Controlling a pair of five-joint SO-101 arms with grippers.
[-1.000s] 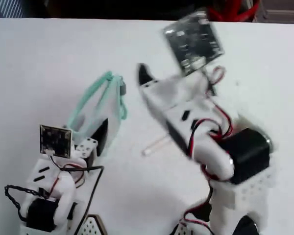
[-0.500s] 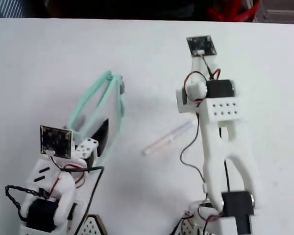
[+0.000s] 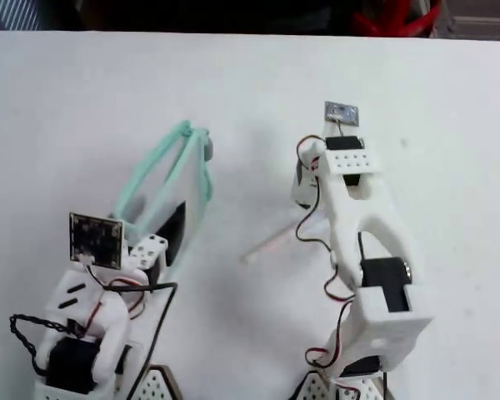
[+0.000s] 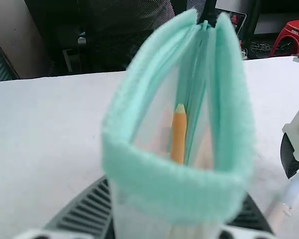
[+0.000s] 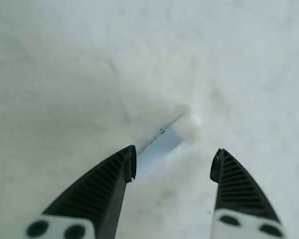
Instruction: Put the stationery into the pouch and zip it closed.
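One mint pouch (image 4: 177, 149) clamped in left gripper (image 3: 162, 237) | one orange pencil (image 4: 178, 132) inside | one clear pen (image 5: 159, 144) beneath right gripper (image 5: 175, 157), jaws spread

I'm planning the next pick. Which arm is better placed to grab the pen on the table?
Right. The right gripper, open, hangs directly over the pen, with a fingertip on either side. The left gripper is shut on the pouch, holding it up with the mouth open.
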